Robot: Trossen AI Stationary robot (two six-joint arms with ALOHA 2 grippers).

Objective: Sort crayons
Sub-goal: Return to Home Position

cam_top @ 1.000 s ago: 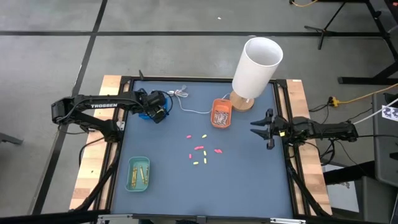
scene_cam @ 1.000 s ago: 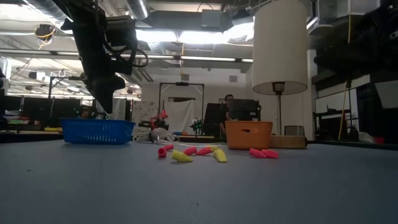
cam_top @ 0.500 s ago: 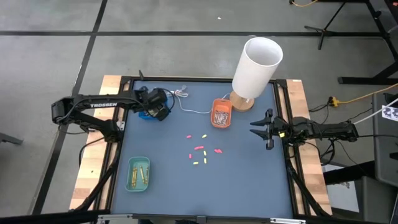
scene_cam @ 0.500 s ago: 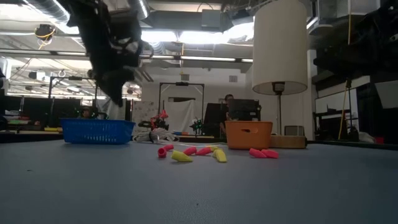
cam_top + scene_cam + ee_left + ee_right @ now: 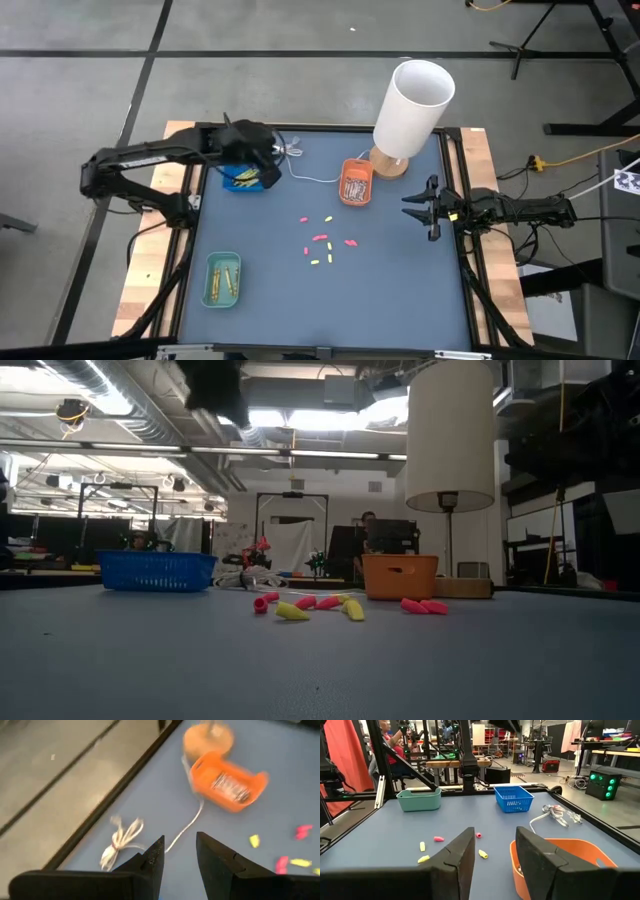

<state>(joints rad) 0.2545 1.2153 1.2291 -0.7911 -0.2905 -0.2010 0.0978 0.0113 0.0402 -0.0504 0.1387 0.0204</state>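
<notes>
Overhead, the left pincer (image 5: pixel 180 845) hangs high over the worktop's (image 5: pixel 400 290) 11 o'clock corner, fingers spread with nothing between them. At 8 o'clock a teal tray (image 5: pixel 223 303) holds yellow crayons (image 5: pixel 216 285). The blue bin (image 5: pixel 158 572) at 10 o'clock holds a few more, and a white cable (image 5: pixel 121 839) lies bundled just beside it. Loose ones — pink and yellow — lie scattered about the centre. An orange bin (image 5: pixel 400 575) with more of them stands at 1 o'clock, close by a lamp (image 5: pixel 412 100). The right pincer (image 5: pixel 494 837) waits at 3 o'clock — spread, empty.
</notes>
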